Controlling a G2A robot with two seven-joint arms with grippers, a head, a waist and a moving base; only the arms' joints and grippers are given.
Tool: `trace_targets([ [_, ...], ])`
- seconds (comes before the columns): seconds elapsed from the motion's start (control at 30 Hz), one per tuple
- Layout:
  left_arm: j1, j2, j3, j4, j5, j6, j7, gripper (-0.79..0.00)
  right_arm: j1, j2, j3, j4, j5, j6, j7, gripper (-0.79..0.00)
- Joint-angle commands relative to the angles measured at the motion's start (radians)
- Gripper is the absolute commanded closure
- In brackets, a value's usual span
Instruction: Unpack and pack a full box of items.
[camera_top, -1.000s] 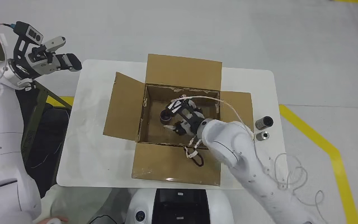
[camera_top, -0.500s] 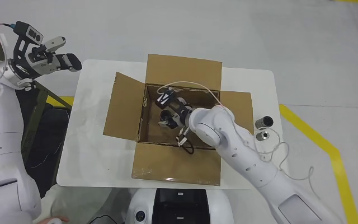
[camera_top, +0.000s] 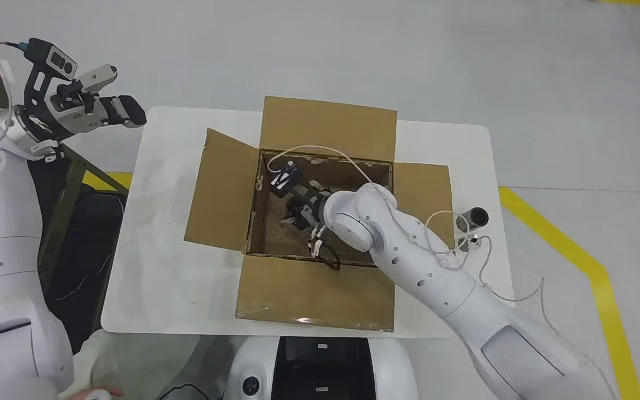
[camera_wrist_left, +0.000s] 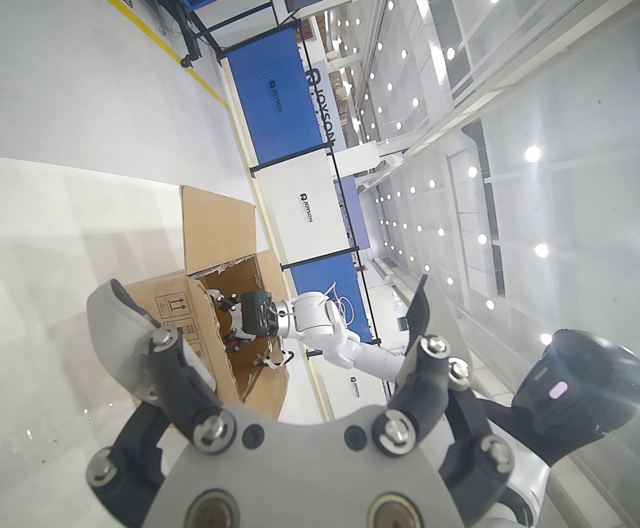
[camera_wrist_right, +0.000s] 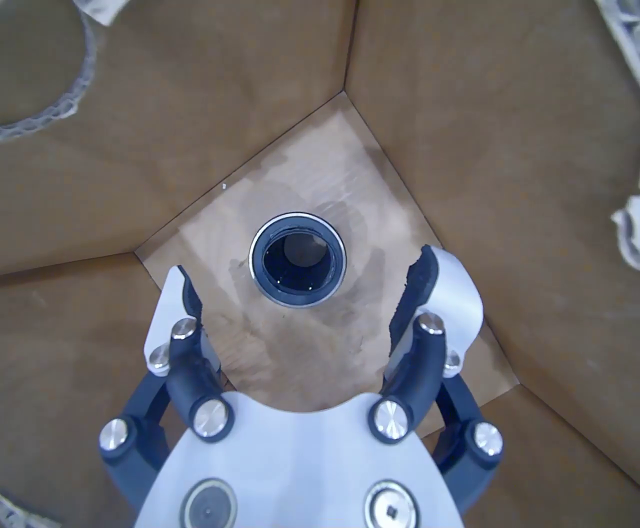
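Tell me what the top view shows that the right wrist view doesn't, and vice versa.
Top, not wrist: the table, the box with flaps spread, two small cylinders beside it, the left gripper by the table's far left corner. Wrist, not top: a clear look at the hollow cylinder upright on the box floor, the right gripper open over it, not touching. Both: the box's inside with the right gripper in it.

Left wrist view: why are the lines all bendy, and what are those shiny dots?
Left wrist view: the wide lens bows straight edges, like the frames of the blue panels; the dots are ceiling lamps, some flaring. Right wrist view: the box floor looks lighter than its walls.
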Motion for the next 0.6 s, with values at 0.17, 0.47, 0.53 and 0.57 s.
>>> trace_targets([
  [0.17,0.000,0.000,0.000,0.000,0.000,0.000,0.000,-0.785,0.042,-0.033,-0.029,0.102,0.032,-0.004,-0.022,-0.699],
  [0.47,0.000,0.000,0.000,0.000,0.000,0.000,0.000,-0.785,0.066,-0.061,-0.042,0.176,0.049,-0.014,-0.040,-0.259],
  [0.53,0.000,0.000,0.000,0.000,0.000,0.000,0.000,-0.785,0.064,-0.062,-0.038,0.171,0.051,-0.022,-0.041,-0.074],
  [0.57,0.000,0.000,0.000,0.000,0.000,0.000,0.000,-0.785,0.062,-0.062,-0.035,0.168,0.050,-0.025,-0.039,0.000],
])
